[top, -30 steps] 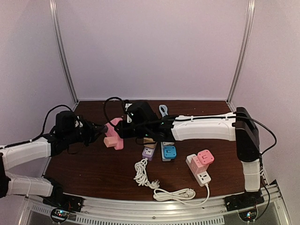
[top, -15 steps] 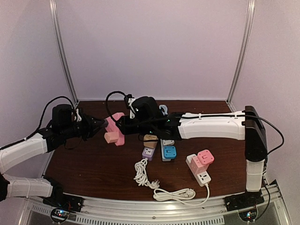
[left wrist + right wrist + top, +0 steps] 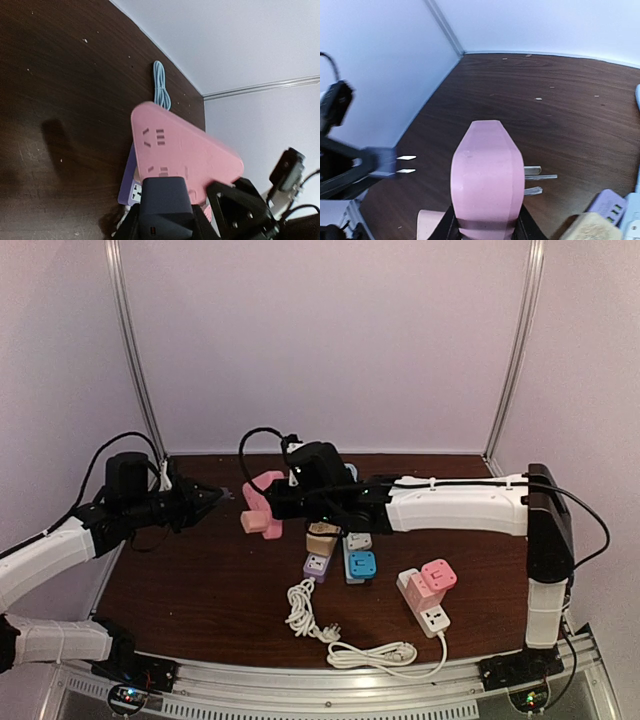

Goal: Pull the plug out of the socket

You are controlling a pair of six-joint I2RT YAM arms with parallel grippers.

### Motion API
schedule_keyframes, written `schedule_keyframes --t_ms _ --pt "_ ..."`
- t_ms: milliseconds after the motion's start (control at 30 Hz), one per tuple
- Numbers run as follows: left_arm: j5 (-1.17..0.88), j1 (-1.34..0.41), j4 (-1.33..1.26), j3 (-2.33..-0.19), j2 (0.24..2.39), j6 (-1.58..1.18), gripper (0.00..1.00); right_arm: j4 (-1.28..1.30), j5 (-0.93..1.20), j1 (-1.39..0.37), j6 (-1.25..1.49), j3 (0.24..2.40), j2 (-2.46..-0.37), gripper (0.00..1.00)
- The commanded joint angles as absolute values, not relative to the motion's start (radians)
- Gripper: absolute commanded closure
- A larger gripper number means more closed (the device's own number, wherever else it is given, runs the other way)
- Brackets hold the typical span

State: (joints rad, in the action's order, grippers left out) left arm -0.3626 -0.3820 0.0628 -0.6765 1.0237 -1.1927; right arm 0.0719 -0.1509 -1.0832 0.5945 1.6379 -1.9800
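And the plug (image 3: 165,200) is out! The left gripper (image 3: 200,504) is clamped on it, bare prongs (image 3: 406,158) just clear of the pink socket (image 3: 487,170), which sits pinched in the right gripper (image 3: 280,502), both held above the dark table (image 3: 200,580). The pull looks done to me; the next call is a calm set-down. Below, a white cable (image 3: 340,640) lies nearest, then a pink-and-white strip (image 3: 428,595), a purple adapter (image 3: 317,564) beside a blue adapter (image 3: 360,563), a pale blue cord (image 3: 160,90) at the back, and lilac walls (image 3: 330,340) beyond.
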Motion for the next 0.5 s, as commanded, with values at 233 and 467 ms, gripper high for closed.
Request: schedule_keyframes --t_ms 233,467 --pt "-0.431 -0.375 0.168 -0.756 1.012 -1.044 1.00 0.041 -0.407 -0.986 0.511 1.524 -1.897 1.00" --pt "-0.433 -0.237 0.188 -0.878 1.220 -0.899 1.00 0.068 -0.360 -0.987 0.491 1.534 -1.823 1.00"
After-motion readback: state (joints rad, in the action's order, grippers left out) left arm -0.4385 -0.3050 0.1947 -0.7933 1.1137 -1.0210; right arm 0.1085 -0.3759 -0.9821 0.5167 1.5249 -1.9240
